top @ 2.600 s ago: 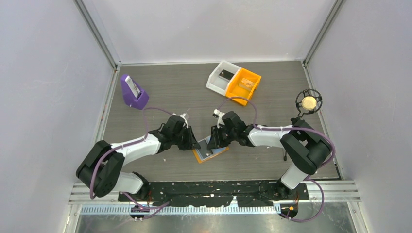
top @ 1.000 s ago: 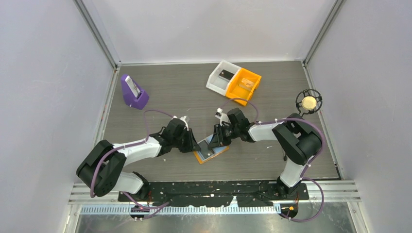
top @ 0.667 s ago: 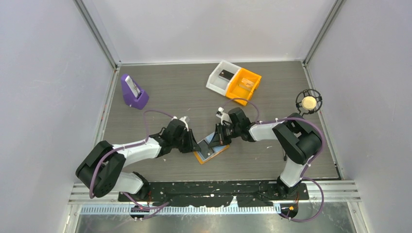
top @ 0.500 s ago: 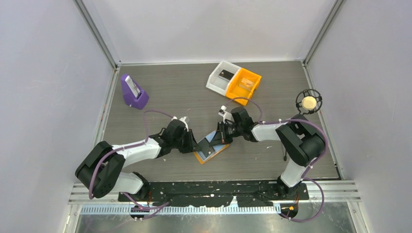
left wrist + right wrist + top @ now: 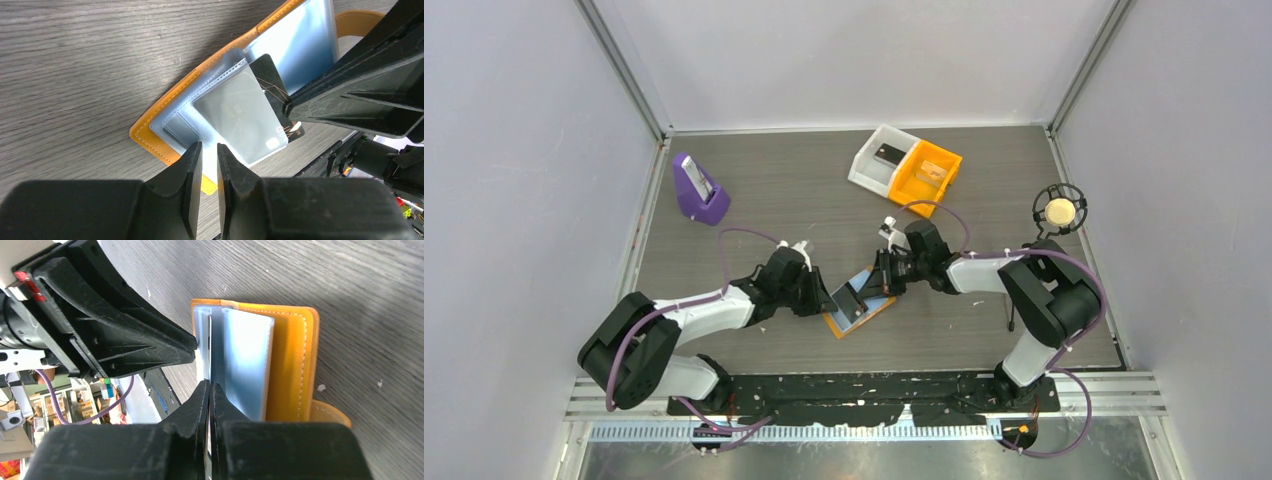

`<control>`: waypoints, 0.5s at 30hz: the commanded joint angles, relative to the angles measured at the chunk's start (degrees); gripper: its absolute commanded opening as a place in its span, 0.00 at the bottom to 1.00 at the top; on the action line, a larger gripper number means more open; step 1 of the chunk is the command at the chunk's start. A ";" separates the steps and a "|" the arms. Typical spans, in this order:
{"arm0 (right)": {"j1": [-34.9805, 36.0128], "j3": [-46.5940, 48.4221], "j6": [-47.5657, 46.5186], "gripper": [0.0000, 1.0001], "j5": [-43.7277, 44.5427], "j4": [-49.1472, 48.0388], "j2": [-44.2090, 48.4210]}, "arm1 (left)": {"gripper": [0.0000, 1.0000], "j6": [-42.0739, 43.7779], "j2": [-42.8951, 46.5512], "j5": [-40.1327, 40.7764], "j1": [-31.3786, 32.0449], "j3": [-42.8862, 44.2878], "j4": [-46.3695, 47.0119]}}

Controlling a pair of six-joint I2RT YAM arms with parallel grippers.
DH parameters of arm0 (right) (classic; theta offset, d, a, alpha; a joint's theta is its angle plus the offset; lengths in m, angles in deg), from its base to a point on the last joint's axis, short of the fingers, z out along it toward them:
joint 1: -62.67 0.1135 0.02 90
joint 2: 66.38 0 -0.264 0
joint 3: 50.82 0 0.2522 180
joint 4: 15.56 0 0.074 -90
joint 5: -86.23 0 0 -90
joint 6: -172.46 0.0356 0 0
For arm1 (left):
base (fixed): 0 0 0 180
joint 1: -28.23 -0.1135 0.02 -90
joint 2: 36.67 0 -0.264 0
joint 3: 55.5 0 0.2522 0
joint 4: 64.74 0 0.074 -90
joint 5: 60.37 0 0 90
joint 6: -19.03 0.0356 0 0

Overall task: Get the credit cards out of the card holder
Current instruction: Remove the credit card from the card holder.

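Top external, bases outward: both arms stretched low, elbows out, wrists meeting mid-table over the card holder [image 5: 850, 324], open and flat on the table [image 5: 754, 200]. Left gripper [image 5: 209, 150] pinched narrow on its clear sleeves [image 5: 175, 122]; right gripper [image 5: 210, 387] clamped thin on a dark card [image 5: 269, 79] partly out. Beyond, white bin [image 5: 861, 170] and orange bin [image 5: 904, 190] side by side.

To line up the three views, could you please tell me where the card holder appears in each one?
Top external: the card holder lies open at the centre of the table, between the two arms.
Left wrist: the card holder runs from centre to upper right, a dark card sticking out of it.
Right wrist: the card holder sits centre right, orange cover rightmost.
Shared landmark: the grey wood-grain table.
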 commanded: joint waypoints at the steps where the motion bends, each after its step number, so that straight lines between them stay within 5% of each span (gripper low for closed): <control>1: -0.59 -0.20 0.30 0.05 0.60 -0.85 4.33 | 0.20 1.13 -0.10 2.91 0.46 -1.91 -2.68; 15: -2.21 2.94 -4.22 0.05 7.25 13.69 13.93 | 0.22 1.78 2.55 4.27 0.63 -1.82 -4.09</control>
